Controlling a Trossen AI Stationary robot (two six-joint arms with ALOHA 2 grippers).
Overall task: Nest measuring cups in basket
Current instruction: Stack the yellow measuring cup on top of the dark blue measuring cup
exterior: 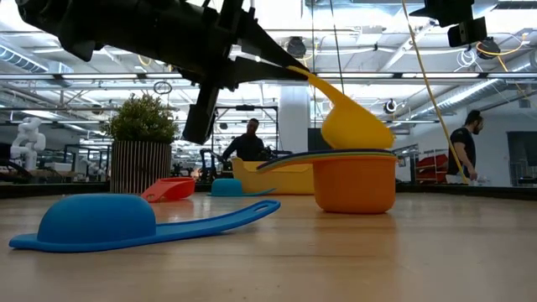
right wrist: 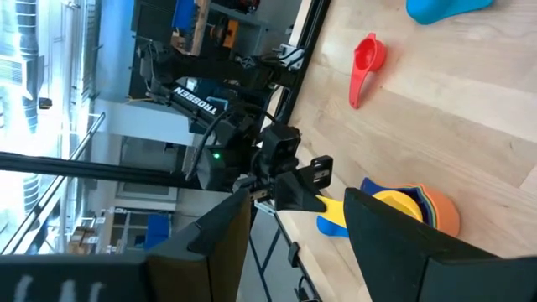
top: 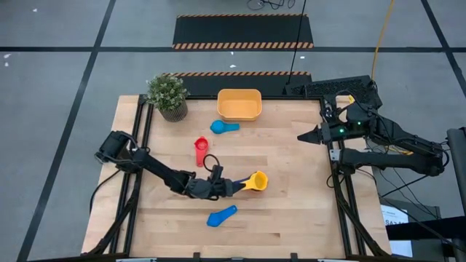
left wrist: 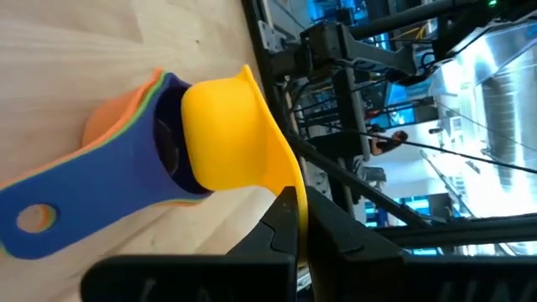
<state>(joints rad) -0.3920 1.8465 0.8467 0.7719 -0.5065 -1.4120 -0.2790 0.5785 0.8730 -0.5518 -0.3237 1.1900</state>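
The left gripper (top: 234,187), clamped on the flat handle of the small yellow plastic measuring cup (top: 259,180), holds it tilted just above the orange cup stack (exterior: 355,180). The handle's long axis runs back toward nine o'clock. The shallow orange-yellow plastic basket (top: 239,105) lies well apart at twelve o'clock. The low view shows the yellow bowl not yet seated; the high view hides this. The right gripper (top: 304,136) waits open at the right edge.

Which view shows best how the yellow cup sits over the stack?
The left wrist view: the yellow cup, handle pinched in the left hand, hangs tilted over the stack. The low view shows it side-on above the stack. The high view shows little; the right wrist view only partly.
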